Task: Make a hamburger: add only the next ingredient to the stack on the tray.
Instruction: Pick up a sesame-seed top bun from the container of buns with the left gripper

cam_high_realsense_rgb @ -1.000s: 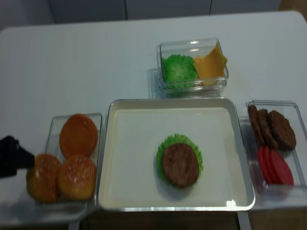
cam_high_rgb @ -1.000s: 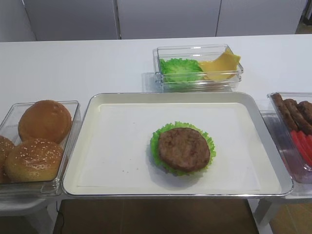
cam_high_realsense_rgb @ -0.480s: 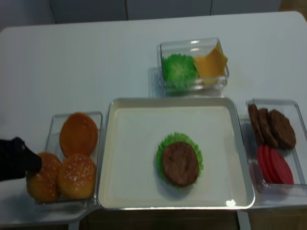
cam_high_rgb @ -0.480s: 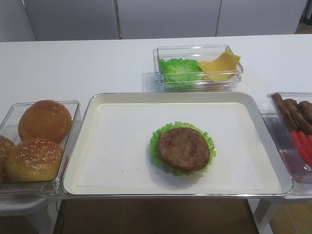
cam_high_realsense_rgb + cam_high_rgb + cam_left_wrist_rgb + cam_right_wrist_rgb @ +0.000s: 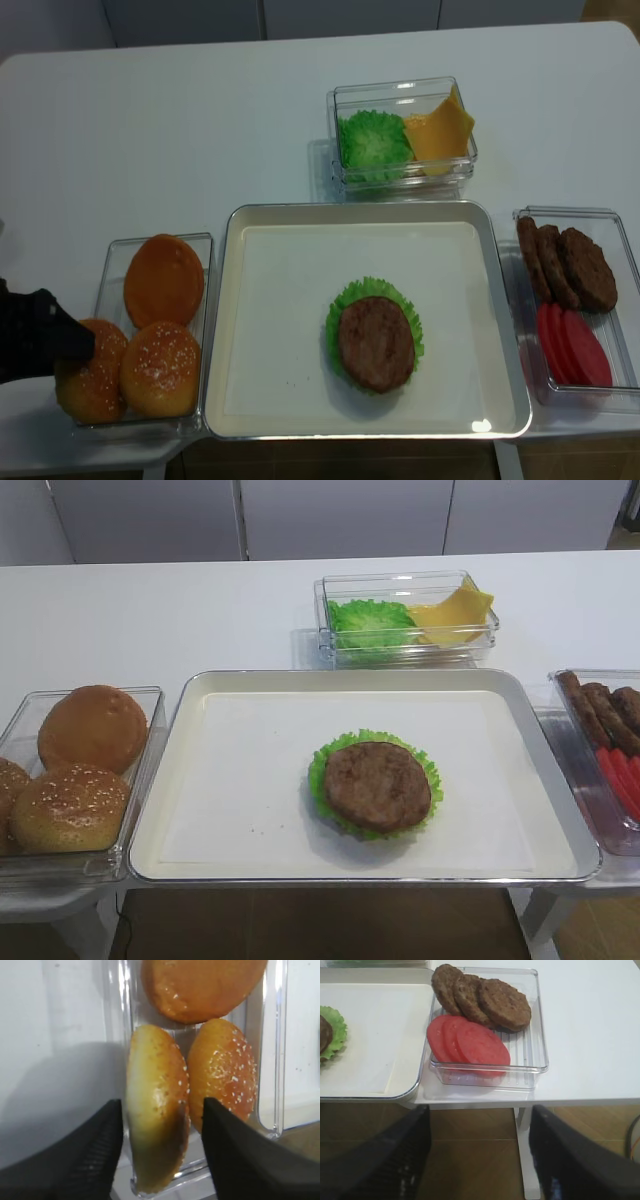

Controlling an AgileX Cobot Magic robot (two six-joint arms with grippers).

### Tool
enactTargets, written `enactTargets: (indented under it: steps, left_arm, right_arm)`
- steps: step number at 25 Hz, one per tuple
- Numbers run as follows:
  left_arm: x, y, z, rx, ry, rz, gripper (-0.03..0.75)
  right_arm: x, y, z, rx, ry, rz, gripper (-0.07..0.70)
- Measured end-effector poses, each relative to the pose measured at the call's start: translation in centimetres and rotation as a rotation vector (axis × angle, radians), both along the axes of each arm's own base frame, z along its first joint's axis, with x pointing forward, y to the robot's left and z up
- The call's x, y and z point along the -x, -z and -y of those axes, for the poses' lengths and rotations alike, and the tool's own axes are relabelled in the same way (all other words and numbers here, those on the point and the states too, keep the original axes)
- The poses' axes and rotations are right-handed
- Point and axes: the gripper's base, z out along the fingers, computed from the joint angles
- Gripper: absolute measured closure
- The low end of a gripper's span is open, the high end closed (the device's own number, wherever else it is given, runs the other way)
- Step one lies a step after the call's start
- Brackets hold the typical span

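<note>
Two sesame-seeded bun tops (image 5: 160, 368) lie in a clear box (image 5: 112, 250) left of the tray (image 5: 280, 300). My left gripper (image 5: 162, 1105) is open and straddles the left seeded bun (image 5: 157, 1125), with a narrow gap at each finger. From above, this gripper (image 5: 60, 338) shows as a black shape at that bun's (image 5: 92, 375) left side. The stack sits mid-tray: a brown patty (image 5: 377, 785) on frilly lettuce (image 5: 322, 770). My right gripper (image 5: 480, 1155) hangs open and empty over the floor in front of the table.
A smooth seedless bun (image 5: 163, 280) fills the far end of the bun box. A clear box of lettuce and cheese (image 5: 405, 140) stands behind the tray. Right of the tray, another clear box (image 5: 530, 1055) holds patties (image 5: 485, 1000) and tomato slices (image 5: 470, 1042).
My left gripper has slid right along the table's left edge, up to the leftmost seeded bun. The buns, the stack and the tray have not moved.
</note>
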Motion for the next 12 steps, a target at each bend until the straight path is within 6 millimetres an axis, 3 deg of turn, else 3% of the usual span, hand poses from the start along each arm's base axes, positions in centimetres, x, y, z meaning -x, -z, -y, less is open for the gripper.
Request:
enactTargets:
  steps: [4, 12]
  left_arm:
    - [0.00, 0.02, 0.03, 0.005, 0.003, -0.002, 0.399]
    - [0.04, 0.02, 0.04, 0.005, 0.007, -0.004, 0.458]
  right_arm:
    - [0.00, 0.00, 0.00, 0.000, 0.000, 0.000, 0.164]
    - [0.00, 0.00, 0.00, 0.000, 0.000, 0.000, 0.165]
